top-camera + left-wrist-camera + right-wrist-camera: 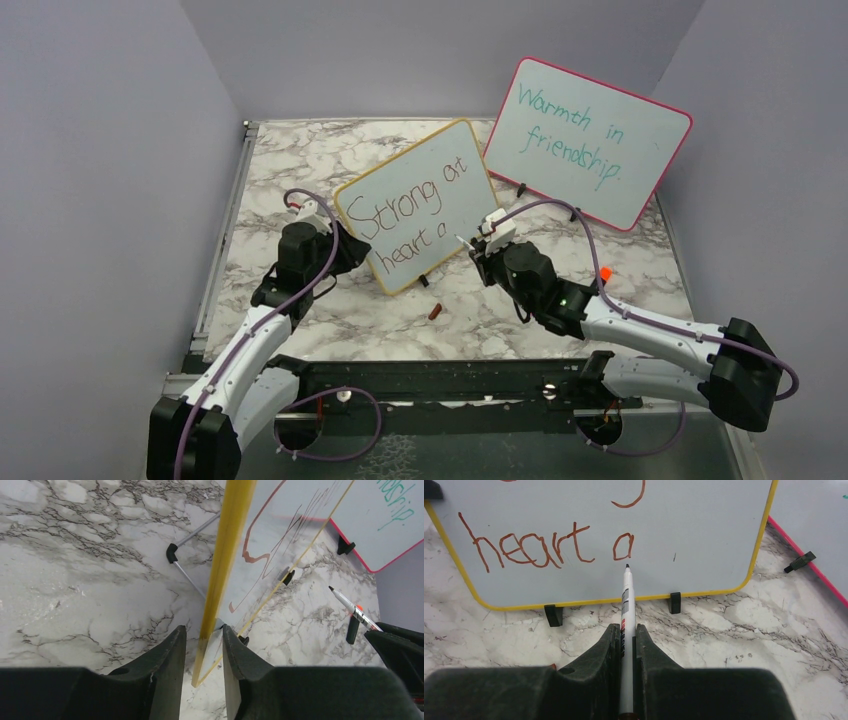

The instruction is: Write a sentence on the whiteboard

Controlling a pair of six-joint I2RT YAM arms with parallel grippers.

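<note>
Right wrist view: right gripper (pixel 624 630) clamps a slim white marker pen (pixel 626 595), tip just below the red-brown handwritten sentence (pixel 544 547) on the yellow-framed rectangular whiteboard (pixel 704 520). The left gripper (pixel 204 630) narrowly straddles the board's edge; whether it grips cannot be told.

top external: high behind the arm bases, tilted down and forward over the marble table (pixel 330 320), far enough back to frame the whole scene. left wrist: low and close, looks out past its own fingers (pixel 167 655) edge-on along the whiteboard (pixel 227 555) frame. right wrist: low and close, faces the whiteboard front along the marker (pixel 626 597). all three share the whiteboard. top and left wrist also share the pink-framed board (pixel 385 530).
</note>
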